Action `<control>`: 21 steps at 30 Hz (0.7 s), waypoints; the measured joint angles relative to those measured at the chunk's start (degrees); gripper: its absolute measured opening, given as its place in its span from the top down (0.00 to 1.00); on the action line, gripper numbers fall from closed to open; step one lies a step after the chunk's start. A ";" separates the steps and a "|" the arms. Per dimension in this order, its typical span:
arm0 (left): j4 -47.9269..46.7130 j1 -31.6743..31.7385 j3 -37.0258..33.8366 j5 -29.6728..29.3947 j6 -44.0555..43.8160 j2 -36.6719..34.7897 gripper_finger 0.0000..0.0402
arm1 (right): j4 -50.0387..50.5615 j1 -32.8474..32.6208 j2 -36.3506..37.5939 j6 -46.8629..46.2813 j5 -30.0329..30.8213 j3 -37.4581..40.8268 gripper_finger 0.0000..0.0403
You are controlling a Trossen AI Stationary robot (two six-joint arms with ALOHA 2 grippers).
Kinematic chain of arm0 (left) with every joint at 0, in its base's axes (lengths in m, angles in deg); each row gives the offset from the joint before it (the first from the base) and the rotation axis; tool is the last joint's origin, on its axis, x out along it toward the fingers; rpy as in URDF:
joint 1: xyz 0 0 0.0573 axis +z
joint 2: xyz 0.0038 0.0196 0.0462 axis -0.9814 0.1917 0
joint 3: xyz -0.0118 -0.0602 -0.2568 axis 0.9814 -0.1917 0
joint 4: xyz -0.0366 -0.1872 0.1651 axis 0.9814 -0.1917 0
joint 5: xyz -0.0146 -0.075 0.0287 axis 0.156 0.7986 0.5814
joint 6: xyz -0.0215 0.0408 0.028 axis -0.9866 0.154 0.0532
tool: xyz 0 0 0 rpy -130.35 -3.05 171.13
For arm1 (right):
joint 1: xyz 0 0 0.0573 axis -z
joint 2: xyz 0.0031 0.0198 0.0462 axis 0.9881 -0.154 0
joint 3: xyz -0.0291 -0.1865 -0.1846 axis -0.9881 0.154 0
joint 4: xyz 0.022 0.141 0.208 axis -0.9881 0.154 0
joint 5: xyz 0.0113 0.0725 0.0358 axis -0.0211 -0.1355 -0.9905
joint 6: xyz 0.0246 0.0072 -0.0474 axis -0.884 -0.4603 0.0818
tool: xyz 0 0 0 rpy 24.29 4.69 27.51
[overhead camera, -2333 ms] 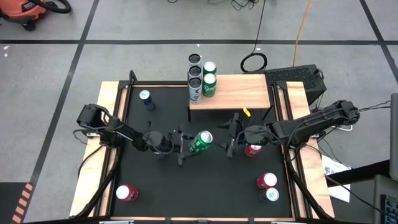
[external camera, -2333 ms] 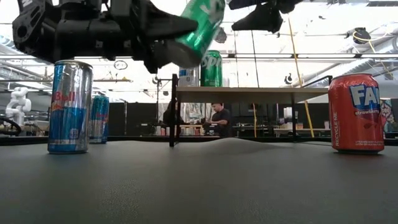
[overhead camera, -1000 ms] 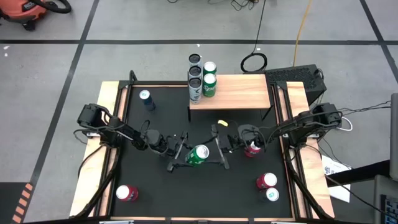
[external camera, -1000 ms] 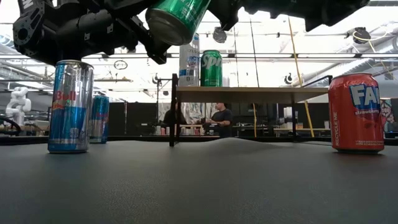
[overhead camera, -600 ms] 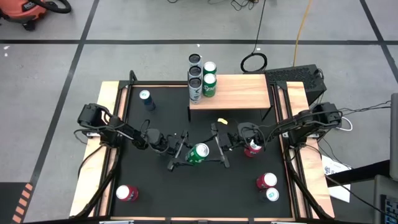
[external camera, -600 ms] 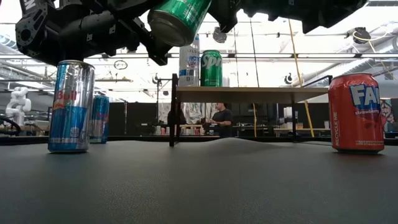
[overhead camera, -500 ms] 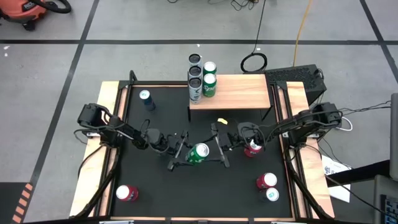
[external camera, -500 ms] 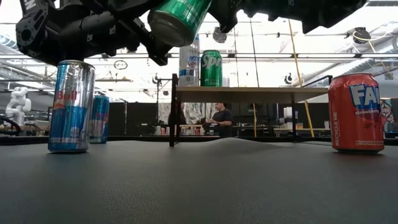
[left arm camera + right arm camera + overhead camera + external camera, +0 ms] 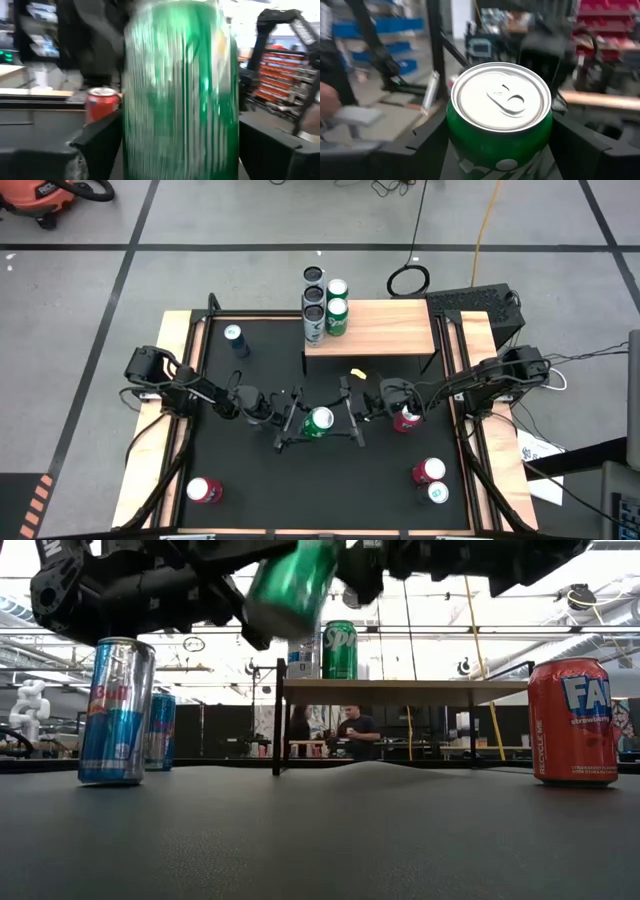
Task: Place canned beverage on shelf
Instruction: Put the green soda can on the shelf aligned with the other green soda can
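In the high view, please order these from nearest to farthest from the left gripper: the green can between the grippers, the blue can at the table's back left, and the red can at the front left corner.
From the left gripper:
1. Green can, right at its fingers, table centre.
2. Red can, front left corner, and blue can, back left: too close to call.

A black tabletop point(image 9: 250, 480) framed by wooden side rails point(image 9: 170, 430) carries a small wood-topped shelf point(image 9: 385, 327) at its far edge, 5 cans point(image 9: 322, 310) clustered at the shelf's left end. On the tabletop stand a blue can point(image 9: 234, 336) near the far-left corner, a red can point(image 9: 203, 491) near-left, and 3 cans point(image 9: 430, 472) toward the right side.
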 joint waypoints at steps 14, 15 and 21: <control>-22.16 2.62 -0.15 -9.06 0.72 -8.94 0.02 | 20.01 0.74 11.22 -5.06 17.73 0.09 0.31; -24.35 2.58 -0.15 -11.32 0.65 -9.75 0.02 | 22.28 1.14 12.66 -5.08 20.10 0.09 0.31; -30.28 2.37 -0.22 -18.31 0.46 -11.69 0.02 | 29.16 7.55 19.59 -5.68 24.87 0.06 0.31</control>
